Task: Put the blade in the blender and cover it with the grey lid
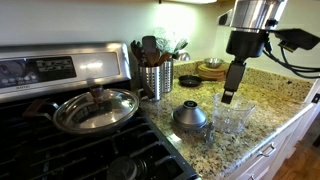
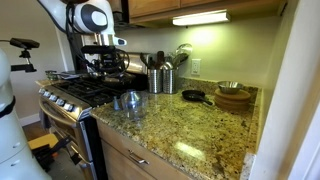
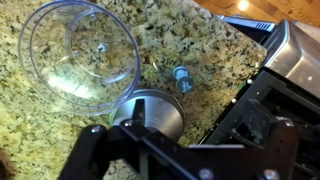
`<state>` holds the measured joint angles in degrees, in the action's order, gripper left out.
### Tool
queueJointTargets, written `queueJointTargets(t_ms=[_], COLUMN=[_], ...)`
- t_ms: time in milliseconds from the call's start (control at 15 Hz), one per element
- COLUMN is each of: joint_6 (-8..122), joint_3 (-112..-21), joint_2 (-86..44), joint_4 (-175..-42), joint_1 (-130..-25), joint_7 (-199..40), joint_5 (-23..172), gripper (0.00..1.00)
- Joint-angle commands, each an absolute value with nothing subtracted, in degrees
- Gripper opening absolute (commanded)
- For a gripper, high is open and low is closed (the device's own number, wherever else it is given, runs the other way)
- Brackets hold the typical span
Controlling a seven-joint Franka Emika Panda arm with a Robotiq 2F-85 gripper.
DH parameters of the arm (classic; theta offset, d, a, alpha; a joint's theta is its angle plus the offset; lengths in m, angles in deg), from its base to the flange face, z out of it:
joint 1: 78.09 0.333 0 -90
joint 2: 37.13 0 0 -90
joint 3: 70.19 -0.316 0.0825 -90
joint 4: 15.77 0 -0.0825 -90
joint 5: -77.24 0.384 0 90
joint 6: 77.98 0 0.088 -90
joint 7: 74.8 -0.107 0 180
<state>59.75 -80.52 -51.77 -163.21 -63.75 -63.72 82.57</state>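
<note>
The blade [image 3: 182, 78] is a small grey-blue piece with a short shaft and a round collar. It sits on the speckled granite countertop [image 3: 205, 35], apart from the other two task pieces; whether it stands or lies tilted is hard to tell. In the wrist view it is just above the grey lid [image 3: 150, 110] and to the right of the blender [image 3: 80, 55], between them and the stove [image 3: 275, 100].

The blender is a clear cup, open at the top, with a thin spindle at the centre of its floor and nothing else inside. The grey lid is silvery and domed with a small knob, and rests on the counter just beside the blender, as an exterior view shows [image 1: 190, 117].

The gripper [image 1: 228, 97] hangs to the stove side of the blender [image 1: 232, 115], its jaws spread wide, with nothing between them. Further along the counter a ribbed steel canister [image 1: 155, 78] holds utensils, and a pan with a shiny lid [image 1: 95, 108] sits on the stove.
</note>
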Motion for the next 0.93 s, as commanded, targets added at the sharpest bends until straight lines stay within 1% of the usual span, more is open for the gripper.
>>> queueJointTargets(t_ms=[0, 67, 133, 200, 267, 333, 533, 733, 800, 867], joint_6=[62.8, 63.5, 64.3, 65.1, 66.0, 66.8, 68.6, 69.6, 69.8, 69.7], joint_3=[-81.3, -81.5, -81.5, -81.6, -81.7, -81.8, -82.2, -82.4, -82.4, -82.5], joint_2=[-47.7, -46.8, -45.8, -44.9, -43.9, -43.0, -40.5, -38.3, -37.7, -37.2], joint_4=[-162.2, -162.2, -162.1, -162.0, -161.9, -161.8, -161.3, -160.5, -160.2, -159.9], joint_1=[-63.2, -63.3, -63.3, -63.4, -63.4, -63.4, -63.6, -63.8, -63.9, -64.0], joint_7=[-64.2, -64.2, -64.0, -63.9, -63.8, -63.8, -64.0, -63.9, -63.9, -63.9], joint_5=[82.5, 82.6, 82.9, 82.9, 83.2, 83.2, 82.7, 82.5, 82.5, 82.5], gripper=[1.0, 1.0, 0.9, 0.84, 0.76, 0.58, 0.39, 0.34, 0.38, 0.51])
